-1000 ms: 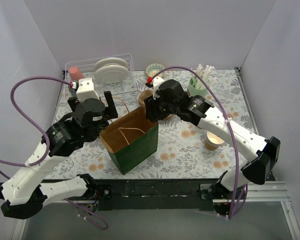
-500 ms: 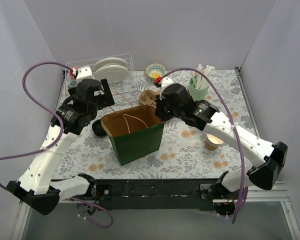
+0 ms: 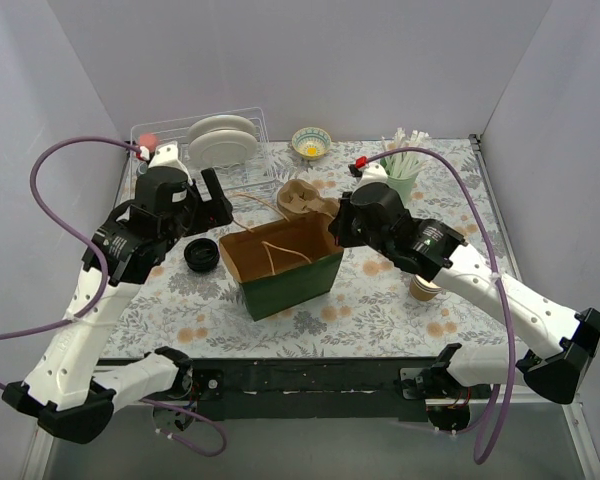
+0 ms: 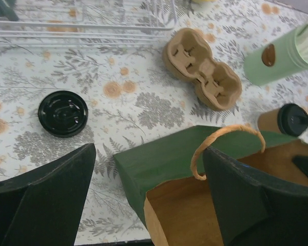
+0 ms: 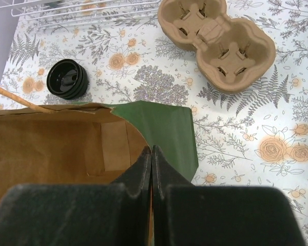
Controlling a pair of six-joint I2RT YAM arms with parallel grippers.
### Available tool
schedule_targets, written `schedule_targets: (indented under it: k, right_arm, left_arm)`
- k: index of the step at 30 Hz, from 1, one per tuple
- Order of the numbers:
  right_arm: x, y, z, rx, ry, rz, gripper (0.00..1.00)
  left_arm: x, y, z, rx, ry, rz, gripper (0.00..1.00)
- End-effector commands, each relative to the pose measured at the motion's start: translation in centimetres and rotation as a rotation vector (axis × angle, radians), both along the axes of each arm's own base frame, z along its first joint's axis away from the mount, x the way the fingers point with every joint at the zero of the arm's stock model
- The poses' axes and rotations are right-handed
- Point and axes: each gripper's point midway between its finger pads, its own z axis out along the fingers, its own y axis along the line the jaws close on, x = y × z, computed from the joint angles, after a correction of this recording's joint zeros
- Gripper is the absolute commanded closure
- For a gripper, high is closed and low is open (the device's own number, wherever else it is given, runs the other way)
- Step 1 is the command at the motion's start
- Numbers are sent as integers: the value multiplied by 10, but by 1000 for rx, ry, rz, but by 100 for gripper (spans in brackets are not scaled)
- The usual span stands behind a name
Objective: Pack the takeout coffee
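Observation:
The takeout coffee point(image 4: 289, 119), a brown paper cup with a black lid, shows at the right edge of the left wrist view, on the table beyond the bag. In the top view my right arm hides it. A green paper bag point(image 3: 285, 270) with a brown inside stands open mid-table. My right gripper point(image 3: 336, 233) is shut on the bag's right rim point(image 5: 143, 110), its fingertips point(image 5: 152, 149) pinching the paper wall. My left gripper point(image 4: 149, 205) hangs open above the bag's left end point(image 4: 159, 169), holding nothing. One of its fingers point(image 4: 246, 200) is over the bag's mouth by the rope handle point(image 4: 223, 134).
A stack of black lids point(image 3: 200, 257) lies left of the bag. Behind the bag sits a moulded cardboard carrier point(image 3: 305, 197). A green cup of sticks point(image 3: 400, 175), a small bowl point(image 3: 310, 142) and a wire dish rack point(image 3: 220, 150) stand at the back. A tan lidless cup point(image 3: 420, 288) peeks from under my right arm.
My right gripper shut on the bag's rim and drew it to the right, so the bag shifted right and turned. My left arm sank slightly, jaws still open.

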Motion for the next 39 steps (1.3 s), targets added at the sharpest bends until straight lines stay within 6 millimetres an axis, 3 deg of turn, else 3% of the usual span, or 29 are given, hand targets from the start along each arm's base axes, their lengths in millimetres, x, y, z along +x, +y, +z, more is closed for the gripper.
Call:
schedule_targets:
  k: [1, 7, 11, 18, 24, 27, 33, 39]
  right_arm:
    - [4, -4, 16, 60, -36, -48, 99]
    - [2, -3, 11, 57, -30, -42, 99]
    - [4, -5, 11, 57, -33, -58, 99]
    - [6, -9, 13, 61, -42, -85, 99]
    - [6, -10, 14, 69, -42, -97, 99]
    - [6, -11, 15, 76, -43, -100, 99]
    - [6, -13, 14, 78, -41, -113, 99]
    - [5, -11, 13, 93, -35, -107, 99]
  left_arm:
    - [-10, -28, 5, -115, -11, -140, 14]
    - [-11, -36, 31, -148, -54, -190, 2]
    - [-15, -40, 43, -177, -75, -215, 4]
    - [-26, -25, 4, -156, 34, -123, 24]
    - [-37, -19, -28, -140, 103, -107, 32]
    - [-42, -27, -41, -164, 135, -143, 34]
    - [-46, -25, -44, -167, 136, -139, 45]
    - [-45, -29, -63, -173, 161, -150, 58]
